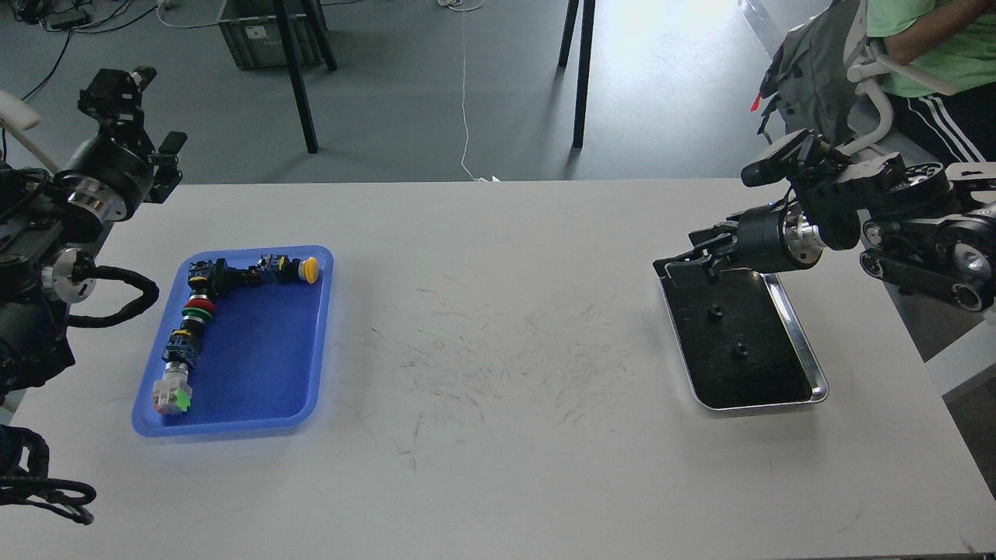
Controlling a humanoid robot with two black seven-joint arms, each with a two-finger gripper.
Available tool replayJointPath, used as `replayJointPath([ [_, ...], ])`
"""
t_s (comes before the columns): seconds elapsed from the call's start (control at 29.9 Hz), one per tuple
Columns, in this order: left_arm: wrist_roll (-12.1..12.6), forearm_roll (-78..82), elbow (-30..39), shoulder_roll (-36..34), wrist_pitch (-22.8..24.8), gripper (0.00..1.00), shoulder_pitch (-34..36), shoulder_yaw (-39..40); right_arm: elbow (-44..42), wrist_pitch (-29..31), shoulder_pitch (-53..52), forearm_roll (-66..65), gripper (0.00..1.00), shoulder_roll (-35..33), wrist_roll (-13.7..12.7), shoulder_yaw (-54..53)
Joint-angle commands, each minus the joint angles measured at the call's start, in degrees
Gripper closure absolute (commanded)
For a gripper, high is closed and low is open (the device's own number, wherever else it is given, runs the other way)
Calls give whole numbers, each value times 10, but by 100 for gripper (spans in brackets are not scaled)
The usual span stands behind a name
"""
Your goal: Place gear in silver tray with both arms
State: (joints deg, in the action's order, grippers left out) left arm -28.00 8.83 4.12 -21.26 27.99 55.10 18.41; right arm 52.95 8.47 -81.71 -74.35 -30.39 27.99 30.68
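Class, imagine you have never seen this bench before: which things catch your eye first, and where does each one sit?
The blue plastic tray on the table's left stands out most, with a line of colourful push-button parts along its left side and far edge. On the right lies the silver tray, two small dark pieces on its dark floor, with the right claw over its far end. The left claw is raised off the table's far-left corner.
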Motion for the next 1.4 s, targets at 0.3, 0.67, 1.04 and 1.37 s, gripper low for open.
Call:
replayJointPath([
  [0.3, 0, 15, 3, -7, 0, 1, -3, -61, -94, -9, 67, 106, 18, 59, 0, -163],
  [0.67, 0, 27, 3, -6, 0, 1, -3, -72, -104, -80, 160, 229, 11, 97, 0, -357],
  [1.04, 0, 28, 6, -5, 0, 1, -3, -75, -121, -115, 214, 429, 9, 127, 0, -454],
  [1.37, 0, 40, 6, 0, 0, 1, -2, -127, -130, -118, 239, 558, 6, 154, 0, -463],
])
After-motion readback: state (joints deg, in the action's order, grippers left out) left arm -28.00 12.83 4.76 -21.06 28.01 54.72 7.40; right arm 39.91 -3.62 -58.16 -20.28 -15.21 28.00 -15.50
